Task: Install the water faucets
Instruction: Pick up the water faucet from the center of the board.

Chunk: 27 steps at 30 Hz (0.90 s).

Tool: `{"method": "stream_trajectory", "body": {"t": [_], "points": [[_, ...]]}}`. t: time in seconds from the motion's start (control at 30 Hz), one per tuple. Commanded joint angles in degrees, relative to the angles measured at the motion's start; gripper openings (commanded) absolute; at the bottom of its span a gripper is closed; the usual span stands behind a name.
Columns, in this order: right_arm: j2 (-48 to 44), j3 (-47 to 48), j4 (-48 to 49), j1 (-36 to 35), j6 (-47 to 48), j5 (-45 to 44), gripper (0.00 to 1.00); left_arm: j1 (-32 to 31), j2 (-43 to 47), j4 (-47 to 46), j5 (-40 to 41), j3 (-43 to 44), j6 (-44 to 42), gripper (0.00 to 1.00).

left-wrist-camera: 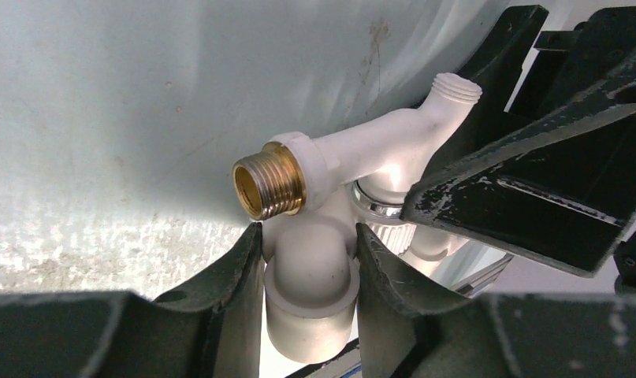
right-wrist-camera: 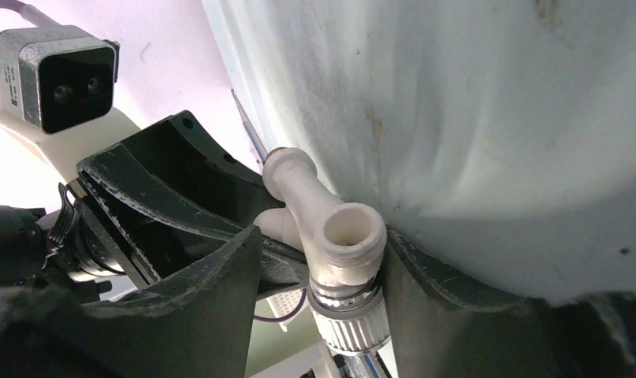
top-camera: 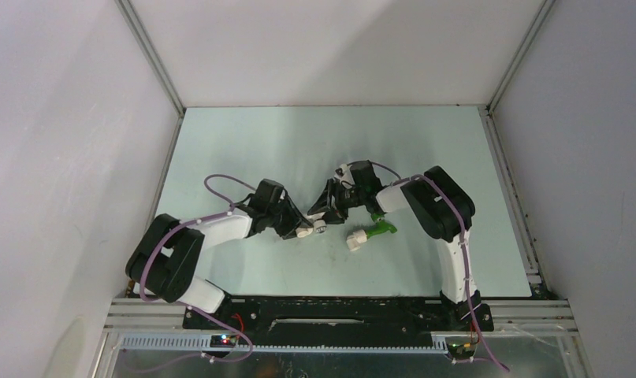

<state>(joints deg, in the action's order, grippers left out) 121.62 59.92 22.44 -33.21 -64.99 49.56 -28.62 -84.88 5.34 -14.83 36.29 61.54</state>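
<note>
Left tool point(left-wrist-camera: 308, 236) gripped the white faucet point(left-wrist-camera: 377, 146); right tool point(right-wrist-camera: 321, 240) straddled it, jaws unclosed. Probable handover: right must clamp next.

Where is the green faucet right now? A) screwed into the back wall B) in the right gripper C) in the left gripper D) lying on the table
D: the top view shows the green faucet lying on the table beside the right arm.

green faucet point(top-camera: 384, 227) mid-table, far table point(top-camera: 314, 134) open
</note>
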Motion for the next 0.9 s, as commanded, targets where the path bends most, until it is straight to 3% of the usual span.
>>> {"method": "stream_trajectory", "body": {"t": [0.0,0.17,0.4,0.57,0.7,0.87], "points": [[2.21,-0.53,8.01,-0.85,0.34,0.26,0.55,-1.17,-0.99,-2.89,-1.43,-0.84,0.07,0.00],[2.30,-0.51,13.04,-1.06,0.65,3.20,0.43,-0.86,-0.80,-4.70,-1.87,-2.08,0.99,0.00],[0.54,-0.51,13.22,-0.40,4.91,5.80,0.00,2.70,2.58,-8.76,-3.21,-7.01,2.30,0.00],[-5.38,-0.52,-0.50,0.29,16.96,3.35,0.00,6.96,6.96,-7.60,-3.49,-10.27,1.25,0.00],[-7.77,-0.24,-14.84,0.68,24.46,-1.10,0.02,8.30,7.98,0.69,-1.21,-8.39,-2.39,0.00],[-5.27,-0.29,-16.07,0.64,23.48,-0.14,0.27,8.32,6.58,6.96,1.66,-4.83,-6.12,0.00]]}}
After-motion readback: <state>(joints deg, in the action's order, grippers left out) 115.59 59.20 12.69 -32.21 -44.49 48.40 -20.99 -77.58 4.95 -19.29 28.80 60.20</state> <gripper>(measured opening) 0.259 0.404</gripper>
